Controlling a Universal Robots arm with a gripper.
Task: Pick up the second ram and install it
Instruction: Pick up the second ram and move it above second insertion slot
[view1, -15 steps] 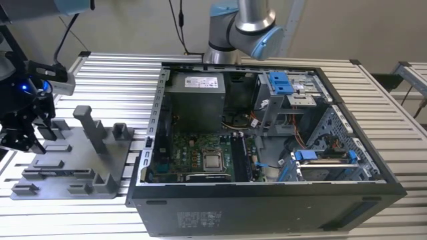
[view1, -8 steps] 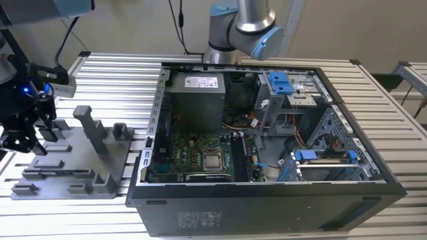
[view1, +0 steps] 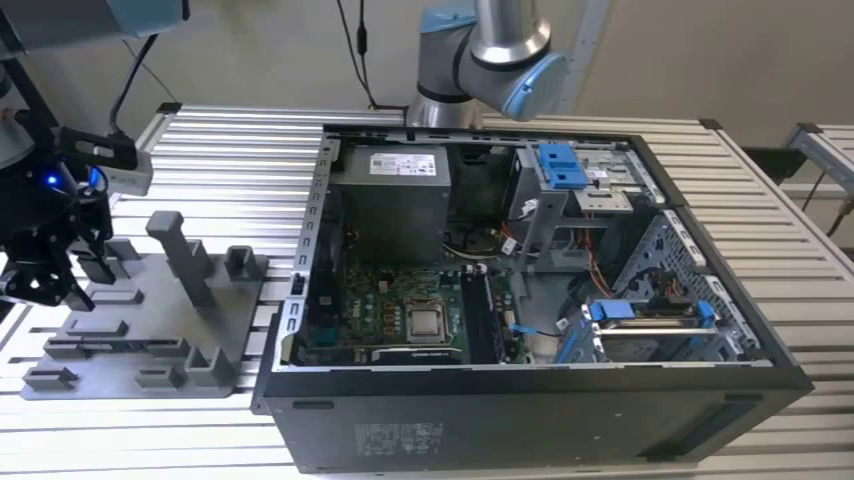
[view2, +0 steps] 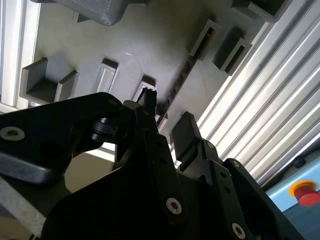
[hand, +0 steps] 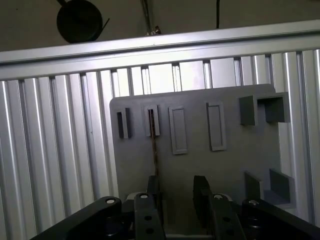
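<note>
The gripper (hand: 177, 181), jaws apart and empty, hangs over the grey tray (hand: 235, 160) on the slatted worktop (hand: 60, 150). The ram (hand: 153, 145) stands on edge in a tray slot, its long axis running straight away from the gripper. It passes just beside one finger (hand: 154, 200), which hides its near end in the first wrist view.

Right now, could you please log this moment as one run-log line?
gripper: open, empty | over grey tray | second ram: on edge in tray slot
</note>
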